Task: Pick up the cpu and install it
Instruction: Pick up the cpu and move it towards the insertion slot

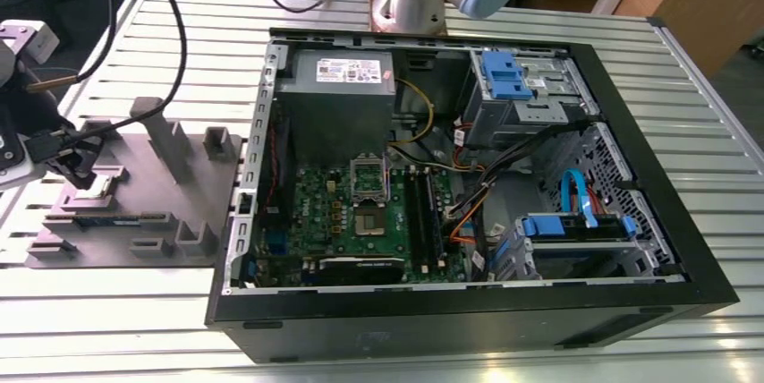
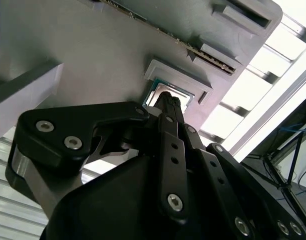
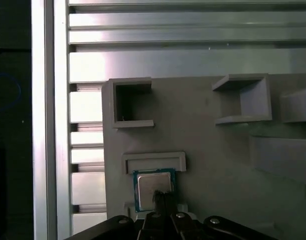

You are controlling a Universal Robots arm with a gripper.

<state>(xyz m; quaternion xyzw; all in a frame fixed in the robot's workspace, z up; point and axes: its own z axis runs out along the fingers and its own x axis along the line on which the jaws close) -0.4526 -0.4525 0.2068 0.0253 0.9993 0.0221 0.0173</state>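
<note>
- Position: the cpu [image 3: 152,185] lay flat, silver top up, in a shallow square recess of the grey fixture tray [image 3: 217,160]. The tray sat on the slatted table [image 1: 107,311] at the exterior view's left, well apart from the green circuit board [image 1: 322,213] inside the open computer case [image 1: 668,258].
- Tool: the gripper [image 3: 162,198] hung directly over the chip with its fingers [image 2: 168,107] drawn together, clamping nothing. Whether the tips touched the metal top could not be told.
- Handling: it looked light, thin and stiff, with a smooth lid that was probably slippery and an underside likely fragile. Opposite edges seemed the safest hold, with the chip kept level.
</note>
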